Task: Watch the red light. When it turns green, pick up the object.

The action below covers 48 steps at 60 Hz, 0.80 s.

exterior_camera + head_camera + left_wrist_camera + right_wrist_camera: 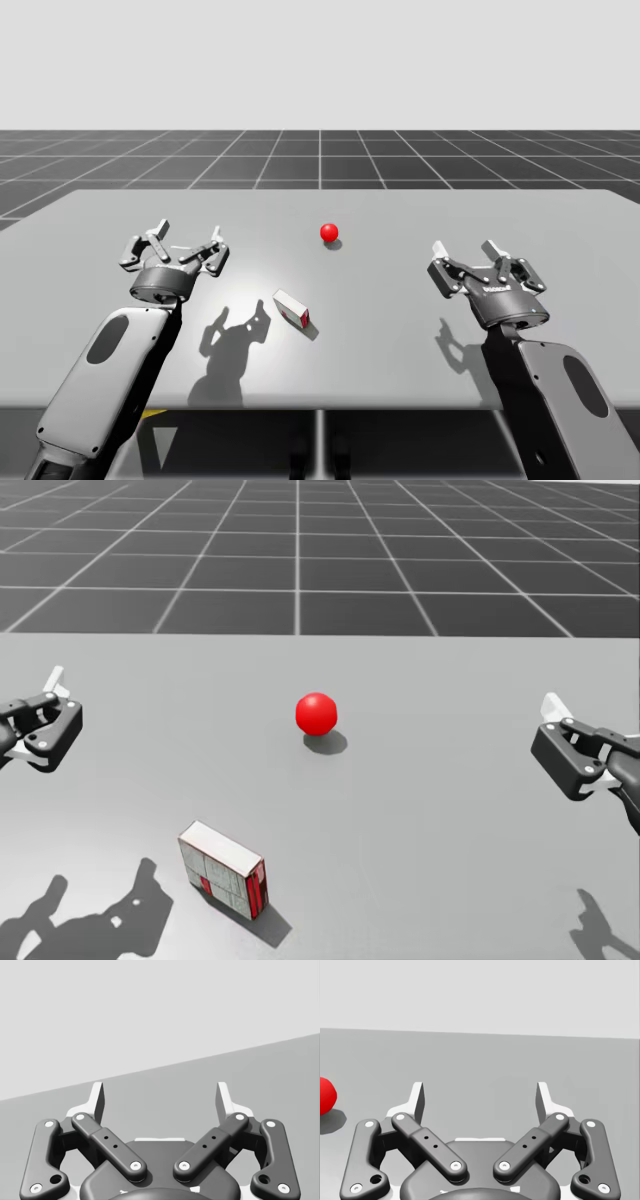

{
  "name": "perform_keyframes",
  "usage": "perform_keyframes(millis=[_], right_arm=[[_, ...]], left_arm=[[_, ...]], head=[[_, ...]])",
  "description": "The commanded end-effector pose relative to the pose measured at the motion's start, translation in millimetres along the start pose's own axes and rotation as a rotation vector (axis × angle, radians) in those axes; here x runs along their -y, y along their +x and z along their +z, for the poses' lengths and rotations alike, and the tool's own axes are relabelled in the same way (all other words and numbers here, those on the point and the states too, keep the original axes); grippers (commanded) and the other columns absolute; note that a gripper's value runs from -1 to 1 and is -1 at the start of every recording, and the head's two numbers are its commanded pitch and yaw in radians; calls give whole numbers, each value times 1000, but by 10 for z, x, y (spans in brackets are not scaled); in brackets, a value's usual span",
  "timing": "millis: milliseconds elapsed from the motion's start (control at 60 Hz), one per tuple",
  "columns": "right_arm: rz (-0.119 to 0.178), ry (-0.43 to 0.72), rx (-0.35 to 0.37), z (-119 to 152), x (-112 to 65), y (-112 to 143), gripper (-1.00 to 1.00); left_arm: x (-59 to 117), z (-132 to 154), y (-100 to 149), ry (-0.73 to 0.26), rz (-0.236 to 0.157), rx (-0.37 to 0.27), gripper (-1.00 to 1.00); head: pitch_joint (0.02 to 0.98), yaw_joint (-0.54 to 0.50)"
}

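Looking down from the high view, you find the red light (329,233) glowing red on the grey table (560,215). The white-and-red box (292,309) lies on the table, nearer you than the light and slightly left of it, well apart from it. The left gripper (185,240) hovers well left of the light, jaws spread and released. The right gripper (482,262) hovers well right of the light, jaws spread too.

Head view: you see the box on your side of the light and to its left, resting on the table with its shadow beside it. The two grippers flank the light, one on each side, both well apart from the box.

Left wrist view: fingers stand parted above the table surface.

Right wrist view: fingers stand parted. The light sits ahead, out past the left finger and apart from it.
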Motion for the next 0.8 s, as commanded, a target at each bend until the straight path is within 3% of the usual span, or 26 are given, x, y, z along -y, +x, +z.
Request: perform_keyframes(millis=[17,800], right_arm=[[-2,-1,1,-2,4,1,-1000],[2,1,4,1,8,2,-1000]], left_arm=[[3,0,0,-1,0,0,-1000],[9,4,-1,-5,-10,-5,-1000]], head=[[616,-48],[616,-43]])
